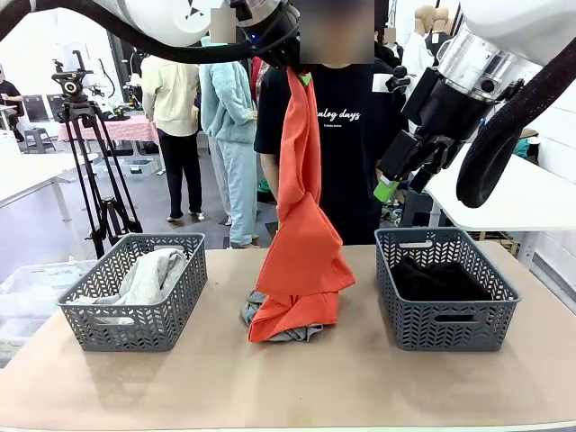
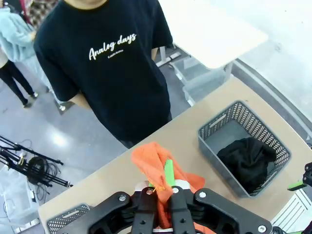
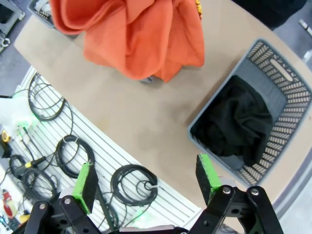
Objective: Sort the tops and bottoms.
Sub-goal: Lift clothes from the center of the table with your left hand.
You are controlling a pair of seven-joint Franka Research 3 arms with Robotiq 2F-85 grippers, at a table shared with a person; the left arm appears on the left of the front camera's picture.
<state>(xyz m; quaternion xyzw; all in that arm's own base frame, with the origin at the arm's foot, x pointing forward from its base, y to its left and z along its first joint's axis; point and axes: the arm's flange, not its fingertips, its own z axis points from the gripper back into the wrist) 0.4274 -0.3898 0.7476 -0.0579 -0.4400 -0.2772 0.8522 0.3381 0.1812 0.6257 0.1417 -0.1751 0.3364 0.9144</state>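
My left gripper (image 1: 293, 68) is high over the table's middle, shut on the top of an orange T-shirt (image 1: 302, 252). The shirt hangs down in a long drape, and its lower end rests on a darker grey garment (image 1: 310, 335) on the table. In the left wrist view the fingers (image 2: 147, 204) pinch orange cloth (image 2: 153, 163). A light grey garment (image 1: 151, 274) lies in the left basket (image 1: 135, 328). A black garment (image 1: 441, 281) lies in the right basket (image 1: 445, 328). My right gripper (image 1: 393, 184) hangs open and empty above that basket, with its green pads (image 3: 207, 171) wide apart.
A person in a black printed T-shirt (image 2: 105, 63) stands at the far edge, right behind the hanging shirt. A tripod (image 1: 90, 162) stands off the table at the left and a white table (image 1: 513, 193) at the right. Coiled cables (image 3: 131, 183) lie below the near edge.
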